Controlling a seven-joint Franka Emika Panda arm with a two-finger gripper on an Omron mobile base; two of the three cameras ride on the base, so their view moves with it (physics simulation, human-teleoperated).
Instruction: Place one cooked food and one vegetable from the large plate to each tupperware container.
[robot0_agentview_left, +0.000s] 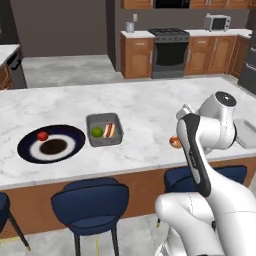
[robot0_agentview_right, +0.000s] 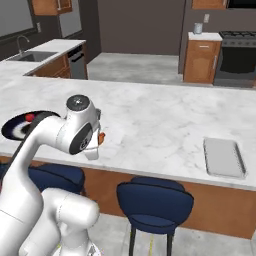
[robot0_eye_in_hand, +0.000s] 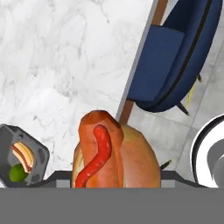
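Observation:
My gripper (robot0_eye_in_hand: 114, 177) is shut on a hot dog (robot0_eye_in_hand: 103, 151), a bun with a red sausage that hides most of the fingers. From the left base view the hot dog (robot0_agentview_left: 175, 142) hangs over the counter's near edge, beside my forearm. The large plate (robot0_agentview_left: 30, 150) lies at the left with a red vegetable (robot0_agentview_left: 42, 135) on it. One tupperware container (robot0_agentview_left: 104, 141) beside it holds a green vegetable (robot0_agentview_left: 96, 132) and a hot dog (robot0_agentview_left: 109, 130). A second tupperware container (robot0_agentview_right: 223, 156) sits bare at the right.
The marble counter (robot0_agentview_left: 140, 107) is an island with blue stools (robot0_agentview_left: 90, 202) along its near side. One stool (robot0_eye_in_hand: 175, 57) is right below the held hot dog. A stove and cabinets stand at the back wall.

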